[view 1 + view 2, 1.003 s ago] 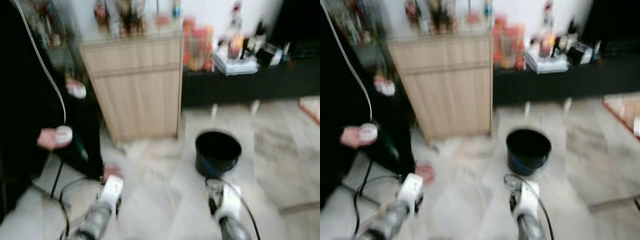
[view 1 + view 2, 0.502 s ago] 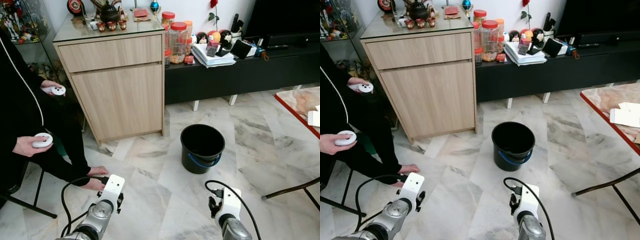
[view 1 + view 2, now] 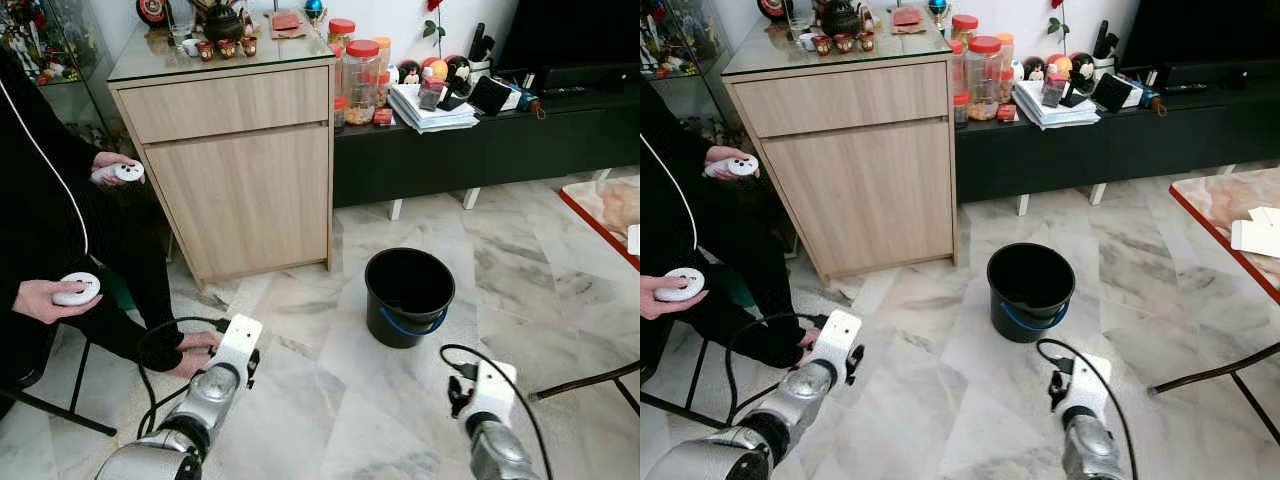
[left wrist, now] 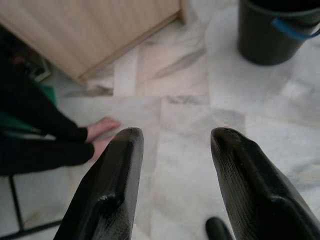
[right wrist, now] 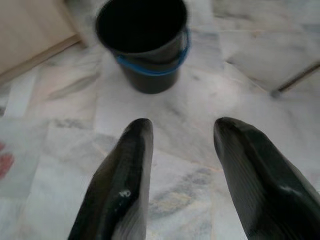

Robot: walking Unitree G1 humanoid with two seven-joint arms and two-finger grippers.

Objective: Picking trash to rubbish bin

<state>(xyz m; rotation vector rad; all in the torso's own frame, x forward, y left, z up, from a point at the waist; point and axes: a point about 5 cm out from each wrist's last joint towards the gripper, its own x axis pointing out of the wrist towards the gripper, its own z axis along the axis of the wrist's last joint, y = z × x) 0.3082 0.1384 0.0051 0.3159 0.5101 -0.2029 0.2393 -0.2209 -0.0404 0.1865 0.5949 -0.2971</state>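
A black bucket (image 3: 408, 295) with a blue handle stands upright on the marble floor, ahead and slightly to my right; what I can see of its inside is dark. My left gripper (image 4: 175, 137) hangs open over bare floor, nothing between its fingers, and the bucket (image 4: 280, 30) lies further ahead to one side. My right gripper (image 5: 182, 125) is also open and empty, pointing at the floor just short of the bucket (image 5: 145, 45). Both silver arms, left (image 3: 225, 365) and right (image 3: 485, 395), reach low in front of me.
A wooden cabinet (image 3: 240, 170) stands behind the bucket to the left, beside a black low bench (image 3: 480, 150) loaded with jars and papers. A person sits at far left holding white controllers (image 3: 75, 290), one bare foot (image 3: 195, 350) near my left arm. A black cable (image 3: 165, 335) loops there. A chair leg (image 3: 585, 380) crosses at right.
The view went from blurred to sharp and shifted a little. My left arm has reached slightly further forward and my right arm sits further right. The person's upper hand has shifted.
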